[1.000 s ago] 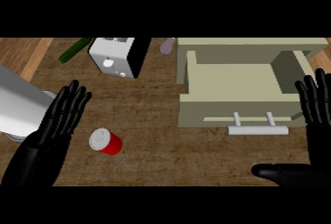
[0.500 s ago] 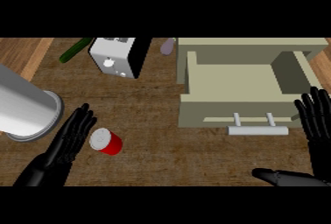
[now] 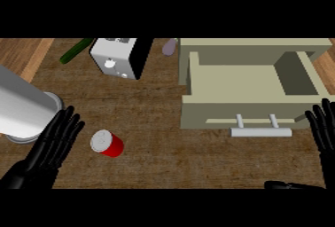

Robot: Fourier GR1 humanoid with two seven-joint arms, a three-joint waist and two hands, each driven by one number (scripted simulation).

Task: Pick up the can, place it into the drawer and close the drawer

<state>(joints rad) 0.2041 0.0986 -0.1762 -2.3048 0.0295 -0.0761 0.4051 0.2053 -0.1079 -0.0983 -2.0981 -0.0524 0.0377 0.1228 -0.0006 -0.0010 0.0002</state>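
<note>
Just right of the left hand (image 3: 51, 146), whose straight fingers hold nothing, the red can (image 3: 107, 143) lies on the counter (image 3: 163, 111), well left of the open drawer (image 3: 245, 86).

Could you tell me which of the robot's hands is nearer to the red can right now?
Left. The left hand lies open just left of the red can, not touching; the right hand is far across, beyond the drawer.

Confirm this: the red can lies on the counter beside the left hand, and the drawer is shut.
Not quite. The head view shows the drawer pulled open, its inside bare. The rest holds: the red can lies on the counter beside the left hand.
</note>
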